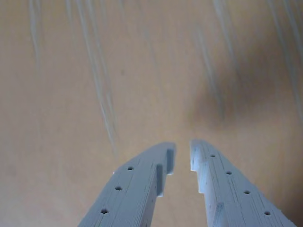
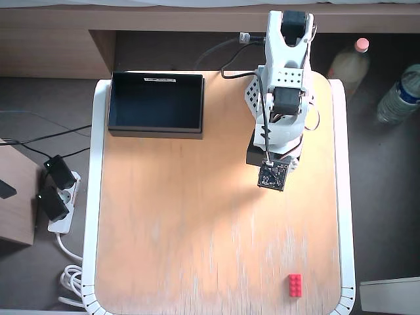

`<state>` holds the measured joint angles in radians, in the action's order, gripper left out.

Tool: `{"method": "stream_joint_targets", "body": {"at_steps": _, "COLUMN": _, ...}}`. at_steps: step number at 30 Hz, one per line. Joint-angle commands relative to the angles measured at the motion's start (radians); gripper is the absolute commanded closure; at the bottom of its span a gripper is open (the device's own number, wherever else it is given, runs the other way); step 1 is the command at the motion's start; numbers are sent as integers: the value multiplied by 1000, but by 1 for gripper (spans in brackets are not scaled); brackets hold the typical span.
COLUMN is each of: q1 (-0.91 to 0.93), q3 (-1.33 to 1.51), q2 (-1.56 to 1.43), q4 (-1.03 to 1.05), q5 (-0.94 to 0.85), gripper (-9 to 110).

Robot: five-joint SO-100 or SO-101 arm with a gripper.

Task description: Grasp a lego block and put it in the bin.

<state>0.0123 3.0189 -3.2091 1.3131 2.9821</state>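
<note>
The red lego block [image 2: 295, 285] lies on the wooden table near its front right corner in the overhead view. The black bin [image 2: 156, 102] stands at the table's back left, empty, with a white label on its far rim. The white arm [image 2: 282, 85] is folded at the back right, and its wrist camera board [image 2: 272, 175] hides the fingers from above. In the wrist view my gripper [image 1: 183, 155] hangs over bare wood. Its pale blue fingers [image 1: 142, 184] stand almost together with only a narrow gap and nothing between them. Neither block nor bin shows in the wrist view.
The table has a white rim [image 2: 346, 197]. Two bottles [image 2: 348, 60] [image 2: 400, 92] stand on the floor to the right. A power strip with plugs [image 2: 56, 197] and cables lies on the floor to the left. A shelf edge [image 2: 164, 16] runs behind the table.
</note>
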Motion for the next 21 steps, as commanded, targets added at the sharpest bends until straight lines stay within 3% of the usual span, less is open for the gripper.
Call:
{"method": "stream_joint_targets", "body": {"at_steps": 1, "q1": -18, "q3": 155, "q2": -87, "q4": 6, "q5": -5, "gripper": 101}}
{"method": "stream_joint_targets", "body": {"at_steps": 21, "q1": -20, "q3": 155, "q2": -87, "q4": 12, "q5": 21, "gripper": 101}}
